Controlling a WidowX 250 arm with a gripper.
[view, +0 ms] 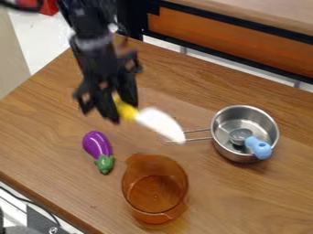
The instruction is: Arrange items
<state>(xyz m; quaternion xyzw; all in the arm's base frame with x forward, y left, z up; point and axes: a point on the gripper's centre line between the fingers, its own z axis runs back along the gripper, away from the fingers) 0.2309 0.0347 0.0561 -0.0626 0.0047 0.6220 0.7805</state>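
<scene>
The black gripper hangs over the upper left part of the table, shut on the yellow handle of a knife-like toy with a white blade. The blade points down and right, its tip over the handle of a metal pot. Inside the pot lies a utensil with a grey round head and a light blue handle that leans on the rim. A purple toy eggplant with a green top lies below the gripper, at the left. An amber see-through bowl stands at the lower middle, right of the eggplant.
The wooden table has its left edge running diagonally down the view, with cables beyond the lower left corner. Behind it stands a black-framed unit with an orange-brown panel. The pot's wire handle sticks out to the left, near the bowl.
</scene>
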